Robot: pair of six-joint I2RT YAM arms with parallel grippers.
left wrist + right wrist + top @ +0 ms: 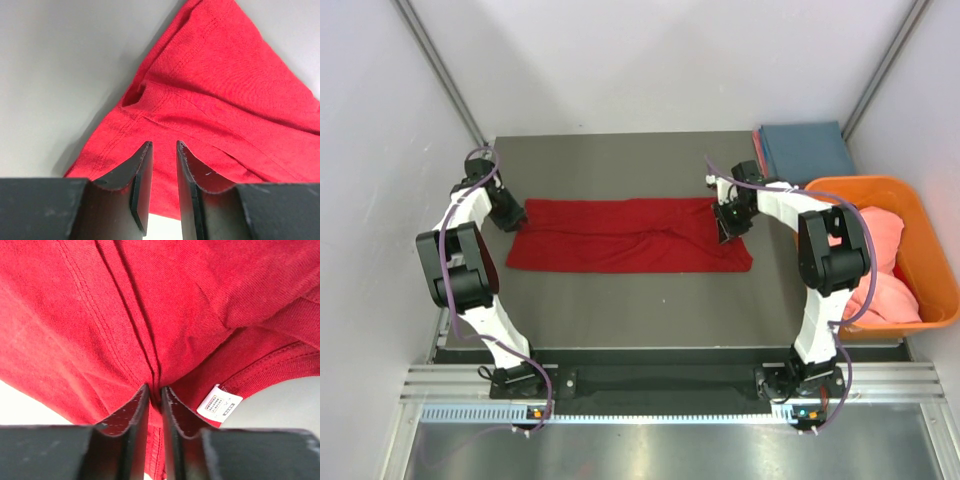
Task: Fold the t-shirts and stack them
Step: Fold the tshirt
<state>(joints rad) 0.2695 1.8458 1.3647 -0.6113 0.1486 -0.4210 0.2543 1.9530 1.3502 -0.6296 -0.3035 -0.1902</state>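
I count at least four t-shirts: one red t-shirt (630,235), one blue t-shirt (807,148), one reddish t-shirt under the blue one, one salmon-pink t-shirt (885,262). One orange tub (933,262) stands here. Two arms: left arm (460,262), right arm (828,250).

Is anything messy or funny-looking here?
Only small things. The red shirt is folded into a long strip, but a bunched wrinkle runs across its middle. The pink clothes are a crumpled heap in the orange tub. The blue shirt lies neatly folded.
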